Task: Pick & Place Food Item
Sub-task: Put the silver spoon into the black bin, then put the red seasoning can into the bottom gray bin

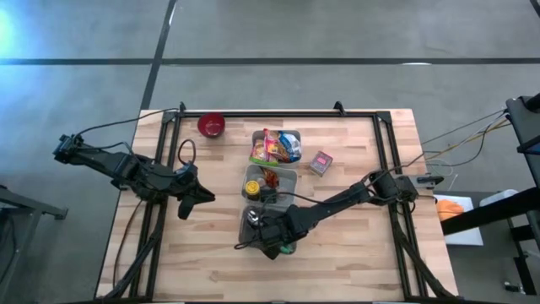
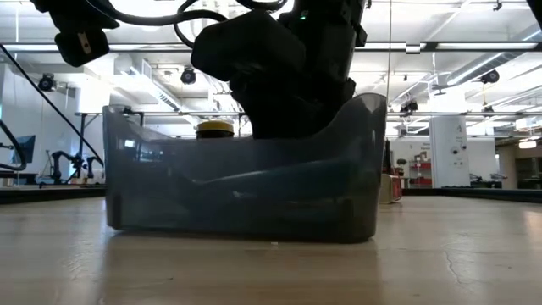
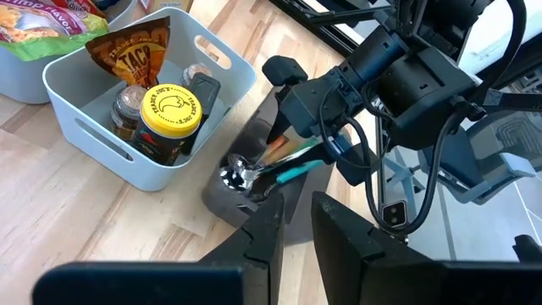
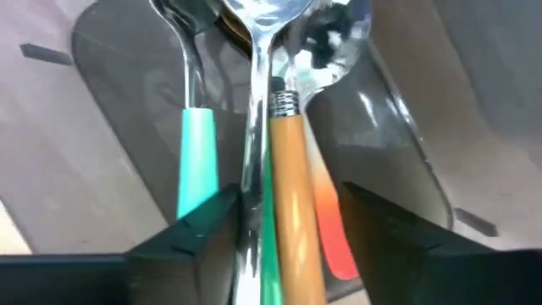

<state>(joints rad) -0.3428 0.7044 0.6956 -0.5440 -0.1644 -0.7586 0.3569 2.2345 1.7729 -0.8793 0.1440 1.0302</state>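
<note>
Down at the dark grey tray (image 1: 268, 228), the right gripper (image 1: 272, 241) hangs over the utensils lying in it, its two fingers (image 4: 199, 229) parted, with the handles showing in the gap between them — an orange-handled utensil (image 4: 292, 195), a teal-handled one (image 4: 197, 161) and a bare metal spoon (image 4: 254, 102). The fingers grip none of these. From table height the right arm fills the space above the tray's wall, and the tray sits flat on the wooden table (image 1: 354, 253).

Just beyond the tray stands a light grey bin (image 3: 102, 119) holding the food items: a yellow-lidded jar (image 3: 171, 114), a smaller jar and an orange snack packet (image 3: 127, 55). Beyond that bin lies another one with bright packets (image 1: 274, 146). A red bowl (image 1: 211, 126) sits farther off from the tray toward the table's far edge, and a small box (image 1: 321, 162) rests well apart from the tray.

The left gripper (image 1: 190, 194) waits beside the tray — its fingers (image 3: 347, 237) nearly together, holding nothing.
</note>
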